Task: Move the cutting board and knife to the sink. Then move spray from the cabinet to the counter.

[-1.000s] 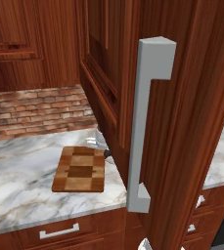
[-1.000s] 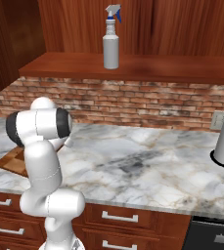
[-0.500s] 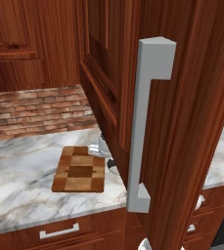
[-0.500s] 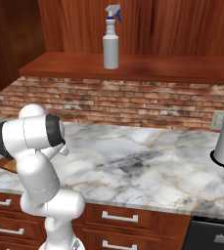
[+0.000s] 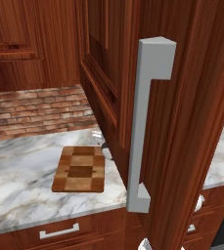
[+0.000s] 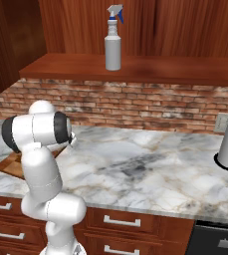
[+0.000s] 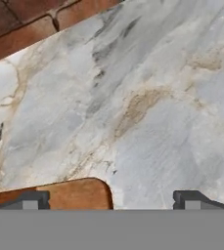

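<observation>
The pincer (image 7: 111,200) stood fully open, gripping nothing, low over the veined white-grey marble counter (image 7: 147,107). Only a rounded corner of the rectangular patchwork wooden cutting board (image 7: 72,194) lay beside one fingertip; closing so far off-centre risked merely nudging it.

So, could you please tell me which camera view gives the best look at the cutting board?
The left base view: the whole cutting board lies unobstructed on the counter. In the right base view, the arm hides most of it, leaving an edge. The hand view catches one rounded corner.
</observation>
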